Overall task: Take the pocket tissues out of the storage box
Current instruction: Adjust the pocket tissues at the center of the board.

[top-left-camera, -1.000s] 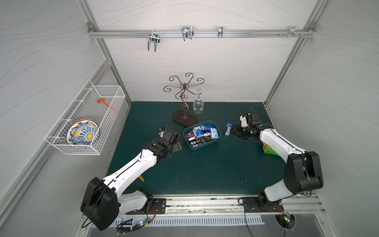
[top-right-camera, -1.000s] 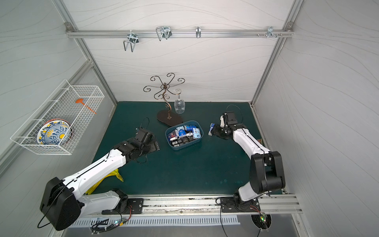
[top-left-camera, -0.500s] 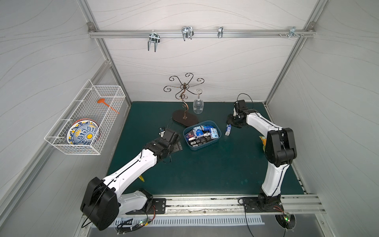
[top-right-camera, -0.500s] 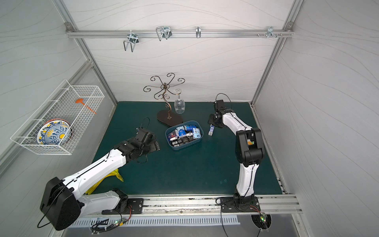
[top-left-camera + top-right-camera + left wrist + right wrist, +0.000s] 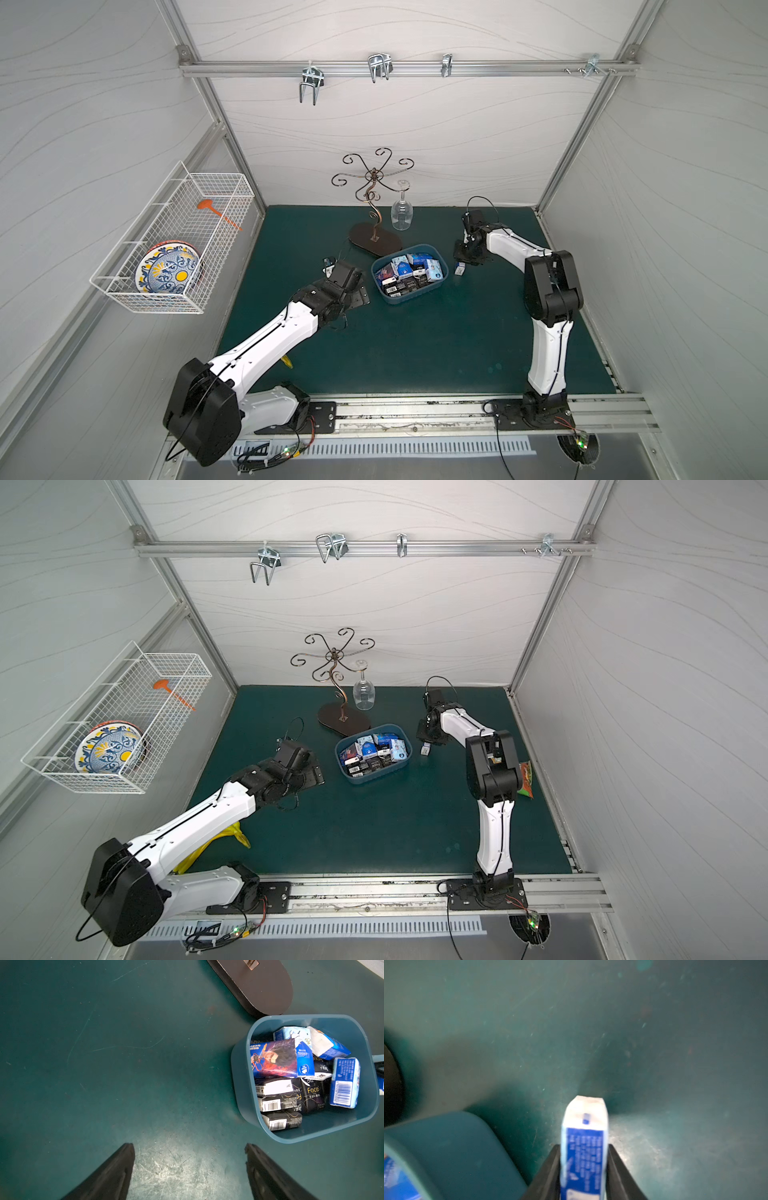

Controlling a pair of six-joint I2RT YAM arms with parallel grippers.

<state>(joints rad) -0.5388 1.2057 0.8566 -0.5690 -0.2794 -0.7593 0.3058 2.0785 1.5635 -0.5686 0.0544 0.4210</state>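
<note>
The right fingers [image 5: 550, 1164] have narrowed within the last second and now clamp a blue-and-white pocket tissue pack [image 5: 584, 1124]. It stands just beside the shallow blue plastic storage box [image 5: 409, 300], apparently not lifted off the green table [image 5: 415, 345]. The left fingers [image 5: 116, 1167] are wide and empty. The other packs [image 5: 291, 1088] remain boxed.

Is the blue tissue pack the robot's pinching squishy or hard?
Probably squishy: the blue tissue pack has puffy, rounded corners between the fingers of the right gripper. Likely light, being small and soft-wrapped. Stood on its narrow end, it might tip over.
</note>
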